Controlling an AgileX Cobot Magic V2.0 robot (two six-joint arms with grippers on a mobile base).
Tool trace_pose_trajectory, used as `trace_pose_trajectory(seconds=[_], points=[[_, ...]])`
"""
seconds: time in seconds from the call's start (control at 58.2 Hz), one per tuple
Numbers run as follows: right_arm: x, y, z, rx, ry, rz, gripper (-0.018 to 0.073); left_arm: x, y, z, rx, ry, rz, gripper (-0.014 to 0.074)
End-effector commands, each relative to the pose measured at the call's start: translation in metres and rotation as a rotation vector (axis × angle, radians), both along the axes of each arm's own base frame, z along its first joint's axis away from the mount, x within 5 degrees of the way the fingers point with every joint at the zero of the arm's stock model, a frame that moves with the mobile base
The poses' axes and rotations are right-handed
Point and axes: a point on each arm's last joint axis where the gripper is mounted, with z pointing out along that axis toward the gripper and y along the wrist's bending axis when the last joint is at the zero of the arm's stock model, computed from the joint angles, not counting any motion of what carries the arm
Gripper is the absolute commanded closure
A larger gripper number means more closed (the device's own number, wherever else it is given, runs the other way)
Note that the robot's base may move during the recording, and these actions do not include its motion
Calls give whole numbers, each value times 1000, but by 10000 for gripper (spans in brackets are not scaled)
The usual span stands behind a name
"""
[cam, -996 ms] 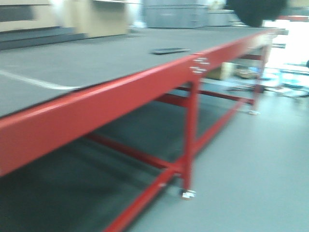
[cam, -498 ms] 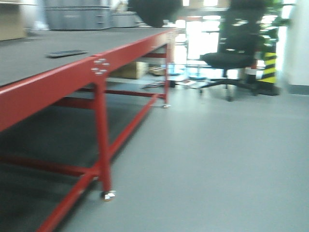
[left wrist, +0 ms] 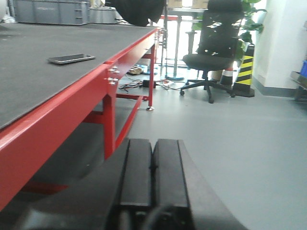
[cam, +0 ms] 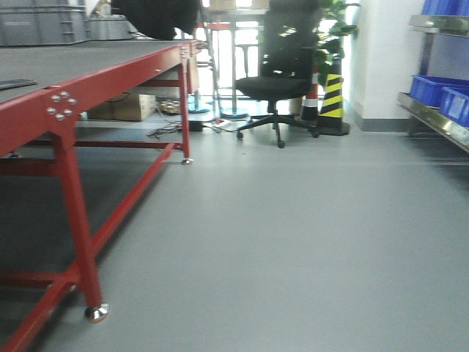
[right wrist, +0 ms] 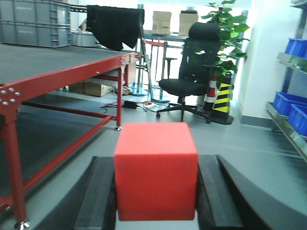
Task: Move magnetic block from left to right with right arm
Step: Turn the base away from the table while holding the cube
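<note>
Workshop room with a smooth grey floor (cam: 308,242); along the left runs a long red steel-framed table (cam: 124,73) with a dark grey worktop; grey crates (cam: 40,26) stand at the worktop's far edge, a phone (left wrist: 71,58) lies flat near its right edge; beyond, a black office chair (cam: 282,81) beside a yellow-and-black striped cone (cam: 333,95) and a leafy plant (right wrist: 220,28); a white wall (cam: 385,59) and blue bins (cam: 440,92) on metal shelving at right; bright daylight behind the chair.

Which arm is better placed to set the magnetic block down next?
Right: the right gripper clamps the magnetic block between its fingers, while the left gripper is shut and empty.
</note>
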Motion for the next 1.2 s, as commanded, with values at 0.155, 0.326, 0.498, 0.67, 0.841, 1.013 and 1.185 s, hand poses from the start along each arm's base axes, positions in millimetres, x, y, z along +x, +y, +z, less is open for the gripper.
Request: trace_pose_trajectory(seconds=[0.155,0.326,0.498,0.67,0.841,1.013,1.185], points=[[-2,-1,16,6,-108,-13,274,-1,0,4,-11,-79,-6,713],[-2,-1,16,6,-108,-13,274,-1,0,4,-11,-79,-6,713],[-2,-1,16,6,-108,-13,274,-1,0,4,-11,-79,-6,713],[-2,-1,16,6,-108,-13,274,-1,0,4,-11,-79,-6,713],[-2,-1,16,6,-108,-13,274,-1,0,4,-11,-79,-6,713],[-2,-1,16,6,-108,-13,274,-1,0,4,-11,-79,-6,713],[-2,-1,16,6,-108,-13,274,-1,0,4,-11,-79,-6,713]])
